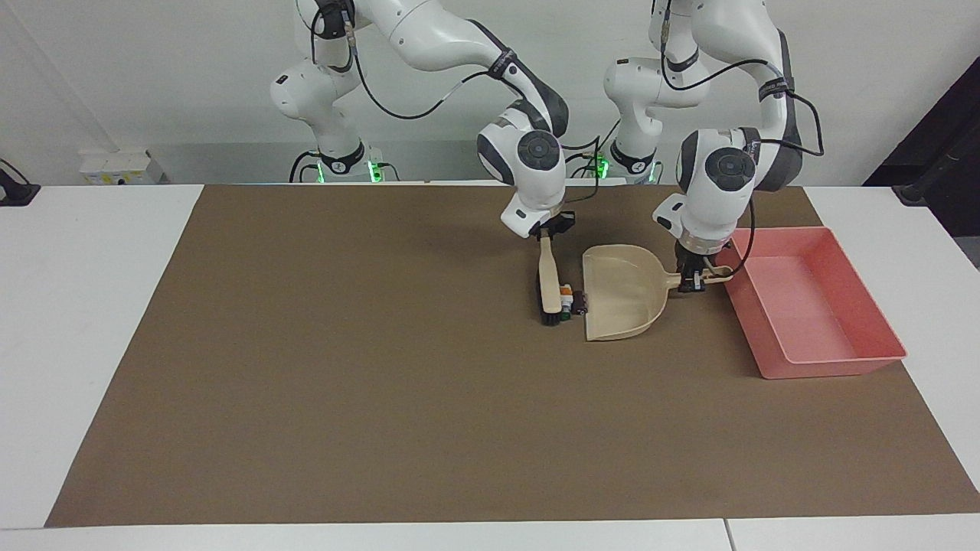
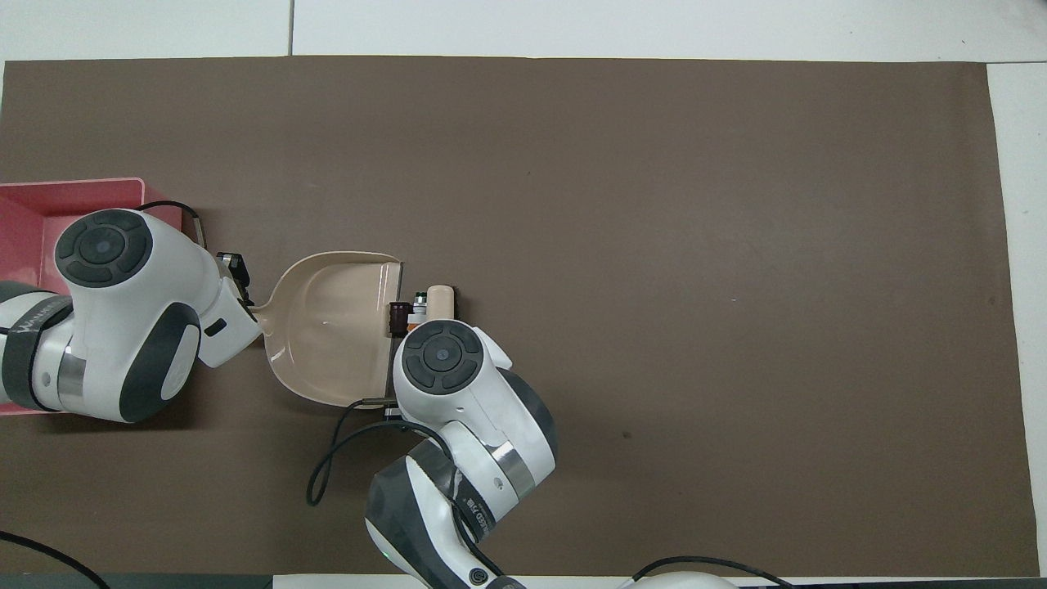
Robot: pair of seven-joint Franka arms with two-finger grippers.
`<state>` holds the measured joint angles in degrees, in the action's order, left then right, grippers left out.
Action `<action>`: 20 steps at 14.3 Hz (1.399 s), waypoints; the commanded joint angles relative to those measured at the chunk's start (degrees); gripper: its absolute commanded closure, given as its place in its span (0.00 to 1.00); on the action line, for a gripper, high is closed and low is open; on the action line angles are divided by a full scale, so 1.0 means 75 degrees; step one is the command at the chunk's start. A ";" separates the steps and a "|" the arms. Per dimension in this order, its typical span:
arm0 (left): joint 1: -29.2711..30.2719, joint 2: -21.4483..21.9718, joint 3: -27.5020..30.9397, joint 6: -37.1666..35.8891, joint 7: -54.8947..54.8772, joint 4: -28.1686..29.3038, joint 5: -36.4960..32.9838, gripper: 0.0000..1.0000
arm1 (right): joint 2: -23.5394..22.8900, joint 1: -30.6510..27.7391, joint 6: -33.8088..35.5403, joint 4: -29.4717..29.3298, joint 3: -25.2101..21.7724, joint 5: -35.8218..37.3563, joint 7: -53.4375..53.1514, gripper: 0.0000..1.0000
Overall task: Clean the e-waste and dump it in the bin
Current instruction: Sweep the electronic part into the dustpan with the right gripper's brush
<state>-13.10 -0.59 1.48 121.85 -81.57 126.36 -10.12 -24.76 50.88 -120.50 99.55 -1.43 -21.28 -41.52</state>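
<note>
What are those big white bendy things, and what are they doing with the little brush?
They are two robot arms, standing side by side at a table with a brown mat. One picture looks at them from across the table; the other looks down from above their own end.

The right gripper is shut on a small brush. The brush stands with its black bristles down on the mat.

The left gripper is shut on the handle of a beige dustpan, which rests on the mat.

Between brush and dustpan lie tiny bits of e-waste, meaning broken electronic parts. They sit right at the dustpan's open edge.

Beside the dustpan, toward the left arm's end of the table, is the pink bin. Nothing shows inside it yet, so the bits probably go there next.
</note>
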 commanded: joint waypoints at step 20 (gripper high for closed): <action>0.0492 0.0243 0.0002 0.0639 -0.0899 0.0461 0.0726 0.99 | -0.1375 0.0153 0.0293 -0.2469 0.0249 -0.0491 -0.1319 1.00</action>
<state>-10.68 -0.59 1.61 124.33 -84.77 127.55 -7.55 -34.09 52.23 -119.39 83.31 0.26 -24.00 -50.49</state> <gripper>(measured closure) 0.665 0.744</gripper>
